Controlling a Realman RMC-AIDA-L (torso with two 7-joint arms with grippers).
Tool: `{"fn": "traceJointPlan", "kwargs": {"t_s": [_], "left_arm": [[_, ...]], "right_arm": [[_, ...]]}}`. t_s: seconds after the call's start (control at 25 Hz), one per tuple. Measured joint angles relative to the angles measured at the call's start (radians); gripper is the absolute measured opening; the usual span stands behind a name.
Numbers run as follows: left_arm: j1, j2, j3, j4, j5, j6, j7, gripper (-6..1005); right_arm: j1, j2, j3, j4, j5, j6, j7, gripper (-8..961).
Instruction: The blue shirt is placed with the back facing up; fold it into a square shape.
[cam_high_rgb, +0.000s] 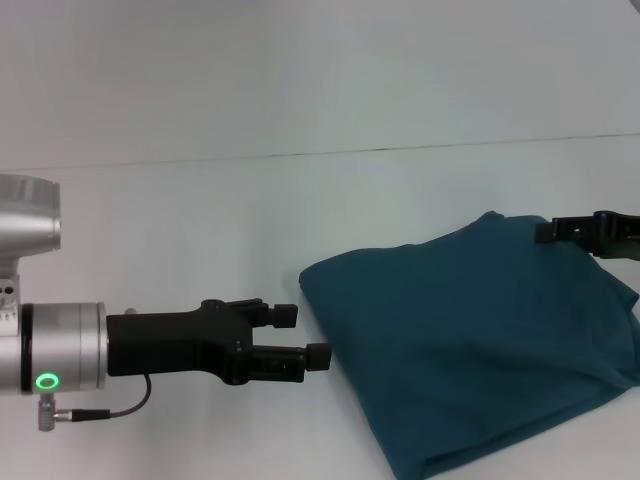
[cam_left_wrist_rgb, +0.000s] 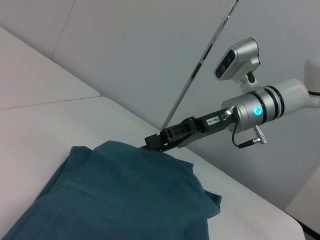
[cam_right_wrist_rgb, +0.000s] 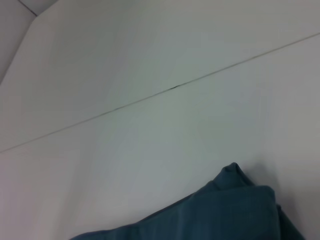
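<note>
Blue shirt (cam_high_rgb: 470, 345) folded on table (cam_high_rgb: 200, 220); left gripper (cam_high_rgb: 305, 340) parted beside it; right gripper (cam_high_rgb: 560, 232) at far edge, apparently pinching cloth.

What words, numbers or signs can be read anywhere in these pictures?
None can be read for certain.
A small white label on the right gripper, seen from the left wrist camera: too small to read.
The blue shirt: plain cloth showing, no lettering in view.
The left gripper: no writing visible.

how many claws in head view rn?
2. The left claw sits just off the blue shirt, at its left edge, fingers apart and empty. The right claw is at the shirt's far right corner, partly cut off by the frame edge.
</note>
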Motion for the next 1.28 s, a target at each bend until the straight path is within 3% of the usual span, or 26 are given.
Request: {"fn": "traceJointPlan", "kwargs": {"t_s": [0.4, 0.6, 0.84, 0.92, 1.28], "left_arm": [[-0.003, 0.001, 0.0, 0.0, 0.012, -0.007, 0.0, 910], [-0.003, 0.0, 0.0, 0.0, 0.012, -0.007, 0.0, 910], [0.001, 0.001, -0.001, 0.0, 0.014, -0.014, -0.002, 909], [0.002, 0.001, -0.001, 0.0, 0.014, -0.015, -0.002, 908], [0.001, 0.001, -0.001, 0.0, 0.016, -0.018, -0.006, 909]], "right_arm": [[0.012, 0.009, 0.007, 0.003, 0.007, 0.055, -0.002, 711], [0.02, 0.023, 0.007, 0.03, 0.016, 0.092, -0.009, 474], [0.02, 0.044, 0.008, 0.031, 0.04, 0.126, -0.044, 267], [0.016, 0.045, 0.009, 0.028, 0.079, 0.123, -0.079, 32], [0.014, 0.04, 0.0, 0.027, 0.177, 0.129, -0.147, 16]]}}
